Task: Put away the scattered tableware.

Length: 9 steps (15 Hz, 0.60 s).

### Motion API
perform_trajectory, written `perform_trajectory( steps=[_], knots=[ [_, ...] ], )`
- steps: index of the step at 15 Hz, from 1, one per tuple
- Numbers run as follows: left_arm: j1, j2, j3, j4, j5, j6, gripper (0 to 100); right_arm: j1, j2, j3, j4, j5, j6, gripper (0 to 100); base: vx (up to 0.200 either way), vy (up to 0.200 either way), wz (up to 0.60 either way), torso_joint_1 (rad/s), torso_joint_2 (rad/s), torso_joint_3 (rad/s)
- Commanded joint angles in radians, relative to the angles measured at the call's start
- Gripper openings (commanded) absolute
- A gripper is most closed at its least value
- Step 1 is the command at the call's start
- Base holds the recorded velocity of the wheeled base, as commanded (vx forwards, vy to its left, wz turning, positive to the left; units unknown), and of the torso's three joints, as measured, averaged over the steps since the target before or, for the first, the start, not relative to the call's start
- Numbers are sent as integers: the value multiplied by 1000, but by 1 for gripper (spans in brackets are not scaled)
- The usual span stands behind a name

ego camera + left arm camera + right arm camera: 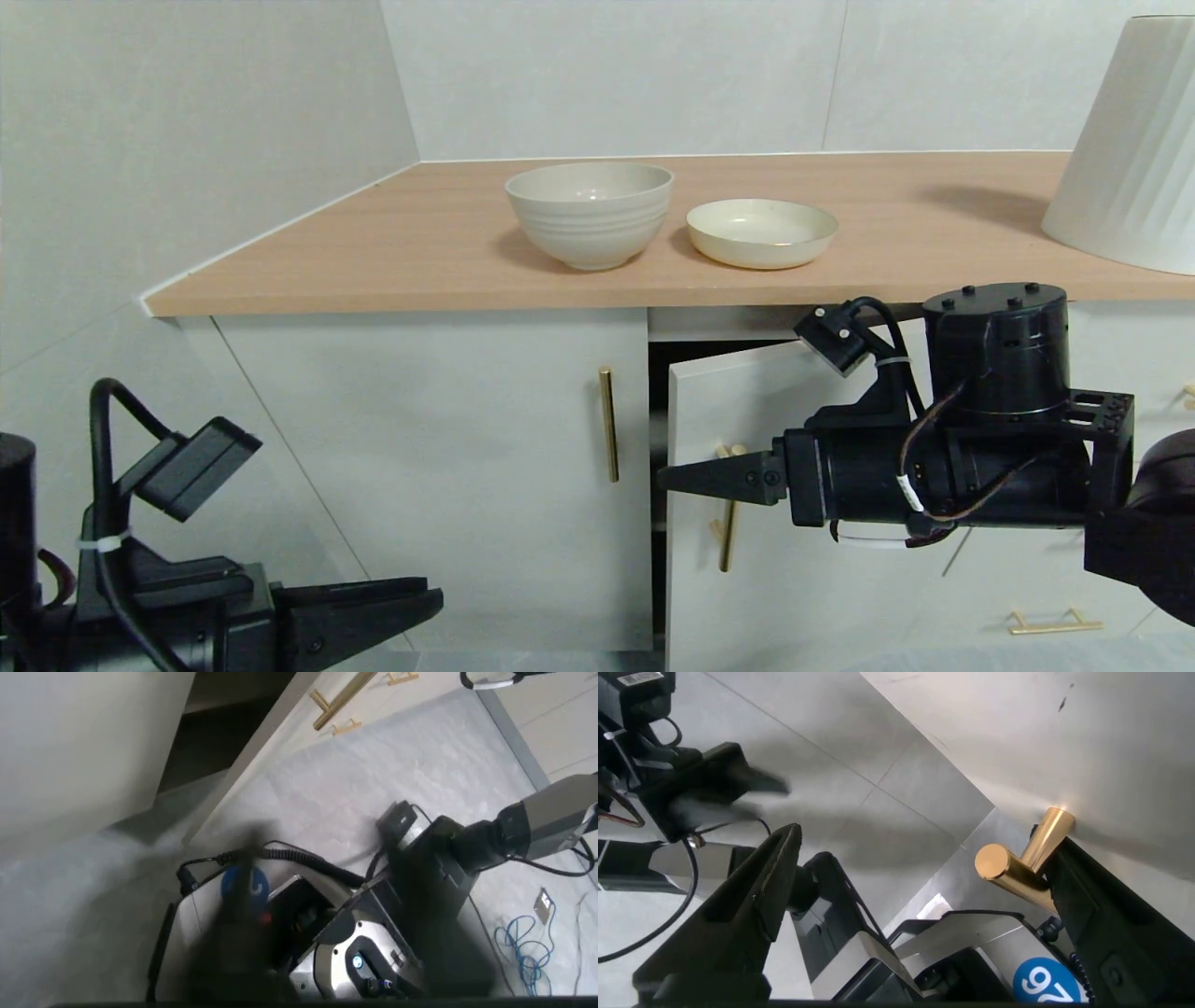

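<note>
While bowl (590, 215) and plate (762, 233) sit on the counter (373, 252), the right tool (677, 478) stands wide around the door handle (1020, 861).

Bowl (590, 213) left of dish (762, 233) on counter (392, 252); ajar door (747, 588) below; right pincer (667, 479) seemingly astride its handle (727, 537).

Pale grey ribbed bowl (590, 215), cream plate (762, 233), wood-grain countertop (373, 252), white cabinet doors (439, 467), brass-coloured handles (609, 425).

Ajar door (775, 597) leaves a narrow cabinet gap (659, 411).
</note>
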Motion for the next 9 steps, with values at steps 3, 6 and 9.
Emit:
perform_trajectory(
  steps=[3, 6, 9],
  knots=[
    [-41, 61, -27, 2, 2, 6, 0, 0, -2, -2, -1, 1, 1, 100, 0, 0, 0, 0, 0, 0],
    [-47, 213, -41, -83, 10, 177, 0, 0, -19, 1, 0, 2, 3, 100, 0, 0, 0, 0, 0, 0],
    [-58, 389, -125, -207, 36, 210, 0, 0, -36, 20, -1, 4, 0, 100, 0, 0, 0, 0, 0, 0]
  ],
)
